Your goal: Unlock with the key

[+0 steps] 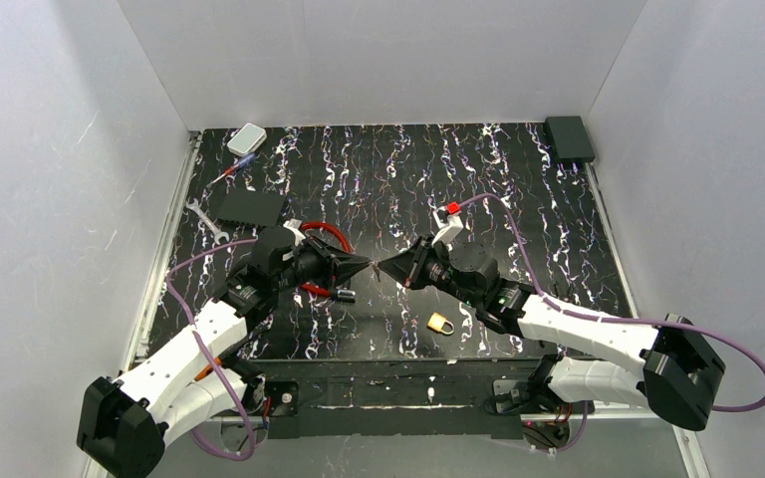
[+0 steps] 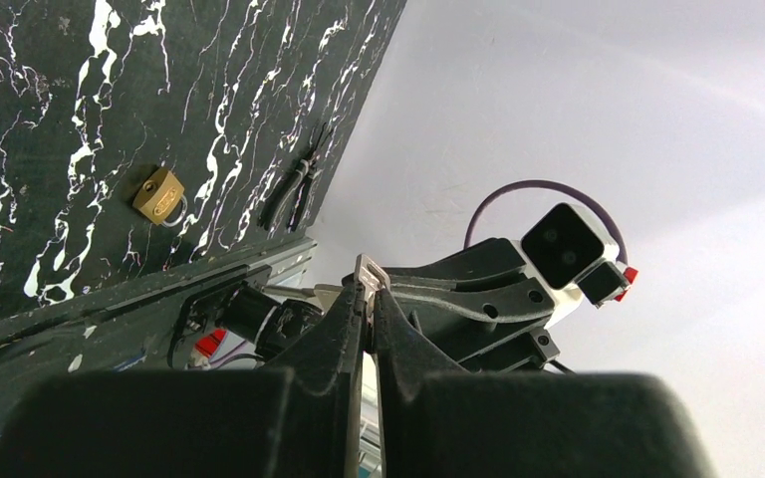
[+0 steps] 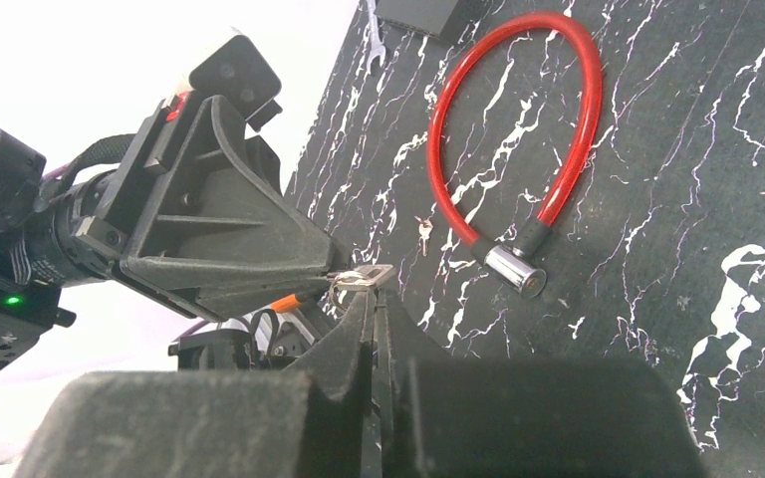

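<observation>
Left gripper [image 2: 370, 295] and right gripper [image 3: 374, 302] were tip to tip in mid-air, both pinched shut on the key [image 3: 364, 278]. Padlock [image 1: 440, 323] lay on the table [image 1: 558, 199] near its front edge. From overhead the key was just a small metal piece between the tips.

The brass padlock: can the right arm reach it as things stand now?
Probably yes. The padlock lies uncovered close to the right gripper. But that gripper and the left gripper both pinch the key, so it is busy.
</observation>
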